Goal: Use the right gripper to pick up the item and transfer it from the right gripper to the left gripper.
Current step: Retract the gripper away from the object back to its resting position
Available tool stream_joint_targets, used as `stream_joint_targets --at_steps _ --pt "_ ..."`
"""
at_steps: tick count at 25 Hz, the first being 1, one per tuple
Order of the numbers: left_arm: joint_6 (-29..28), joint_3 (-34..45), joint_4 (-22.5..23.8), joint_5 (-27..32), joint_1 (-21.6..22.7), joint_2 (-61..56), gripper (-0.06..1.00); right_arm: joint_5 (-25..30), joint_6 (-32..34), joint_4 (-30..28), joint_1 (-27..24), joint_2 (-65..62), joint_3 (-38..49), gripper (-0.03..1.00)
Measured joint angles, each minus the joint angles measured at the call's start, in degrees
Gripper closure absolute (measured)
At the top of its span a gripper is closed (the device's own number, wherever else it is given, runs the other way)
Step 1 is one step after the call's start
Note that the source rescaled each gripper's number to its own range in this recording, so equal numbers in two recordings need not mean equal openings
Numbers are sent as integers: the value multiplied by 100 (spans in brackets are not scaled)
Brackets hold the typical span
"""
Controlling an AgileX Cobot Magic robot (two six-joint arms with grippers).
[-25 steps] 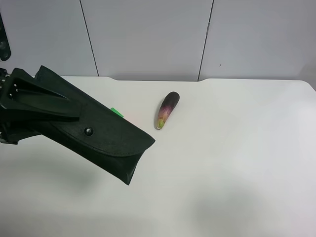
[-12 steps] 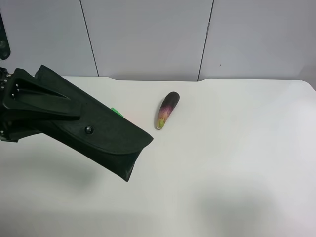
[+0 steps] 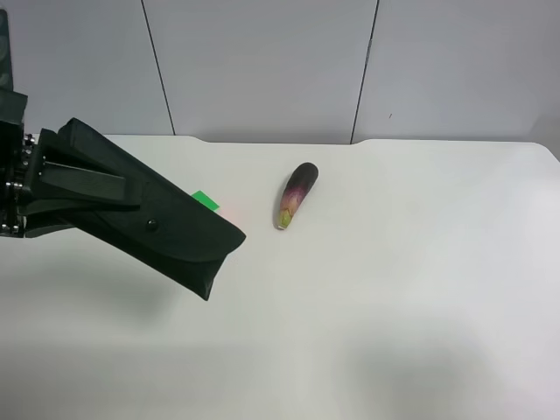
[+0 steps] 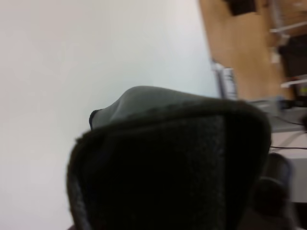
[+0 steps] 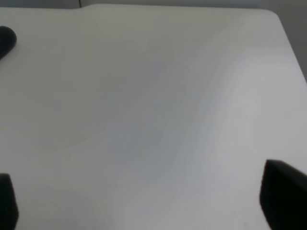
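Shifted toward frame's left edge: item (image 3: 171,241); left gripper (image 3: 118,191) pinching it; right gripper (image 5: 144,199) spread, empty; handover looks done.

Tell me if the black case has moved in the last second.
Yes. In the high view the black case has pulled back toward the view's left, its tip now farther from the purple eggplant toy, which has stayed put.
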Motion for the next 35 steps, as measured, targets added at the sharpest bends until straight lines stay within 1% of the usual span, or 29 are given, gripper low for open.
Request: stream_joint_targets --at_steps 2,6,8,13,18,20,22,25,28,30,32,35 --pt "-115 -187 334 -167 0 32 94 0 0 0 0 0 0 -3" --pt "-457 -814 950 -366 0 330 94 0 0 0 0 0 0 -3" --pt "-577 -1142 1121 -485 0 553 94 0 0 0 0 0 0 -3" --pt "-623 -1683 1208 -985 0 1225 94 0 0 0 0 0 0 -3" --pt "-606 -1832 1170 -1781 53 1902 94 0 0 0 0 0 0 -3" --pt "-506 -1832 932 -1872 253 2153 94 0 0 0 0 0 0 -3" --pt "-151 -1832 501 -1884 536 2399 94 0 0 0 0 0 0 -3" --pt "589 -1832 -411 -1739 1030 2796 94 0 0 0 0 0 0 -3" --pt "1292 -1836 -1360 -1429 1484 3220 94 0 0 0 0 0 0 -3" --pt "1676 -1836 -1802 -1222 1761 3514 94 0 0 0 0 0 0 -3" --pt "1939 -1836 -2089 -1062 1962 3839 94 0 0 0 0 0 0 -3" --pt "2300 -1836 -2203 -951 2144 4252 94 0 0 0 0 0 0 -3"
